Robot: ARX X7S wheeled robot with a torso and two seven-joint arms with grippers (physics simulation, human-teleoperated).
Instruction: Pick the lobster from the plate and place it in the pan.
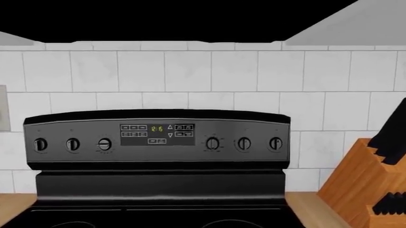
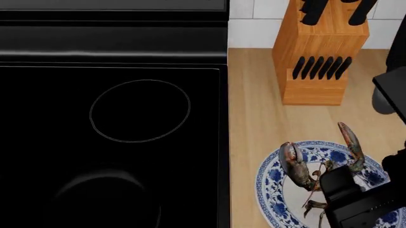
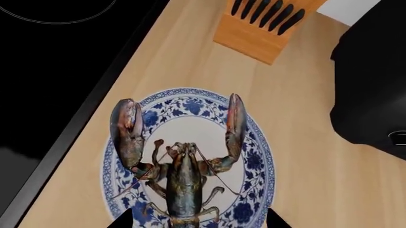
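Lobster (image 3: 184, 183) lies on the blue-and-white plate (image 3: 254, 161), its long axis running from the tail near the robot up toward the wall, both big claws raised and pointing at the knife block (image 2: 320, 57). The plate sits on the wooden counter (image 2: 254, 118), just right of the black stovetop (image 2: 114, 142). Over the lobster's body hangs the right gripper (image 2: 345, 190); its dark fingers (image 3: 123, 221) show on either side of the tail, spread apart and not closed on anything. The pan (image 2: 104, 194) is a faint dark round shape at the near part of the stovetop, well apart from the plate, with a thin burner ring (image 2: 140, 110) beyond it. On the stove's control panel (image 1: 155, 137) a small clock display (image 1: 157, 128) glows, its digits too small to read for sure. The left gripper is out of sight, so I cannot tell its state.
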